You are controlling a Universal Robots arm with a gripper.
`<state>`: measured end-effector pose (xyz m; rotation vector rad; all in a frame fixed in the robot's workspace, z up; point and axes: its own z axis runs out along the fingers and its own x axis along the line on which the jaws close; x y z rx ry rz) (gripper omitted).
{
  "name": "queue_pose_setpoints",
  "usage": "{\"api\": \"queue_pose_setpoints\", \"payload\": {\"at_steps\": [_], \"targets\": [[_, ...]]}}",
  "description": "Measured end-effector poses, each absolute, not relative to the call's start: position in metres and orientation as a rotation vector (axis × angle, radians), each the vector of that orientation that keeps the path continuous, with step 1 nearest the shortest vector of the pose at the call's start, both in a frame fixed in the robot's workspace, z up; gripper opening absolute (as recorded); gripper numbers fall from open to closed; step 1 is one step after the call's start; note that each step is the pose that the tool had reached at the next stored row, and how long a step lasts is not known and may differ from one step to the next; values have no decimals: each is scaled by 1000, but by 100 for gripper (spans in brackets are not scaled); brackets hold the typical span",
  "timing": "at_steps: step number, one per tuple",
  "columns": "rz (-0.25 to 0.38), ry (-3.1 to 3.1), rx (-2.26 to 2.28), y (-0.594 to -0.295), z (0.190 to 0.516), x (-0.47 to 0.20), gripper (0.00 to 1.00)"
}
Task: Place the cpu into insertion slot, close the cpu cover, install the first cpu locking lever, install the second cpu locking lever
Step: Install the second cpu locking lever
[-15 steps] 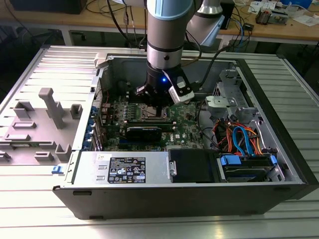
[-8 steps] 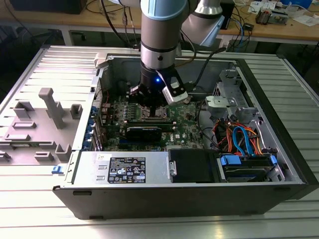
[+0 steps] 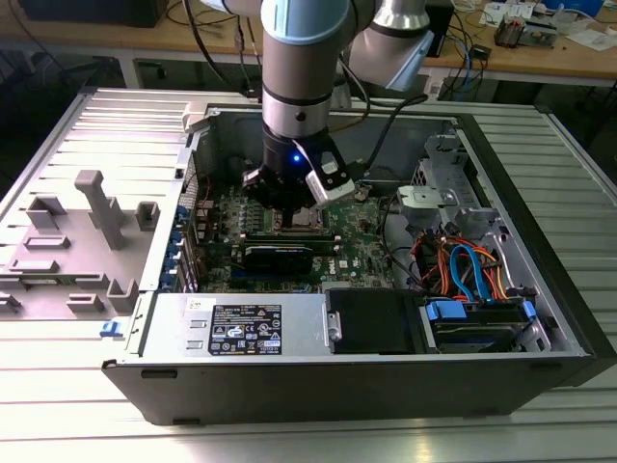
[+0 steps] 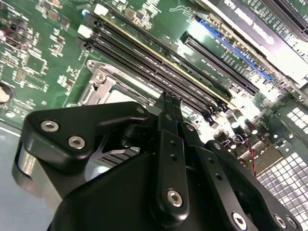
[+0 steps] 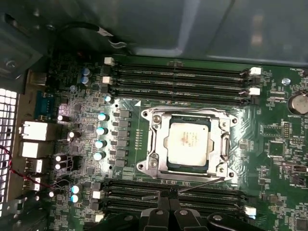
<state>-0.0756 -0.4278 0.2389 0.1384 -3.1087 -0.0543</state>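
Jaws [image 4: 169,98] look pressed together, tips meeting with nothing between them, just beside the insertion slot [image 5: 190,144] on the memory-stick side. Seated in that slot lies the cpu [image 5: 188,140], framed by the cpu cover [image 5: 159,137]. From the exterior view the arm partly hides the socket inside the computer case [image 3: 289,328].

Ribbed metal table [image 3: 540,434], wooden workbench [image 3: 540,58] behind
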Motion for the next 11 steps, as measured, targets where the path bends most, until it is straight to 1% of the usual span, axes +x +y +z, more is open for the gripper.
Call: {"api": "queue_pose_setpoints", "payload": {"at_steps": [11], "targets": [[-61,-3104,198,-428,231,-85,11]]}}
